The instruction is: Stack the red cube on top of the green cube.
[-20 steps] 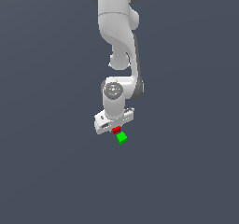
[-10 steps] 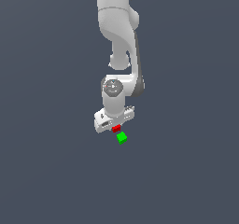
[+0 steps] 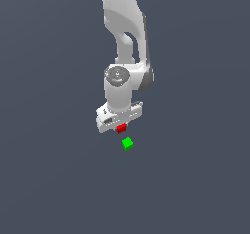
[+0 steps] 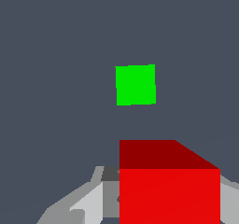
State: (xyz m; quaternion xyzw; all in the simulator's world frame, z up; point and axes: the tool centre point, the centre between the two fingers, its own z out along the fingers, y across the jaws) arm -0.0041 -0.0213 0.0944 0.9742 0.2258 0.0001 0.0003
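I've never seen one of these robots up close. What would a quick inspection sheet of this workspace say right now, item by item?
Surface: plain dark grey-blue floor, no marks.
Job's things: red cube sits between the gripper's fingers, looking lifted off the floor; green cube lies alone on the floor, apart from it, not yet stacked.
Clutter: nothing seen.
Grippers: white gripper shut on the red cube, pointing down.
Cables: nothing seen.
Surroundings: only the white robot arm; nothing else seen.

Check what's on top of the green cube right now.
Nothing rests on the green cube: its top face shows bare in the wrist view. The red cube sits apart at the gripper; the fingers' contact on it is hidden.
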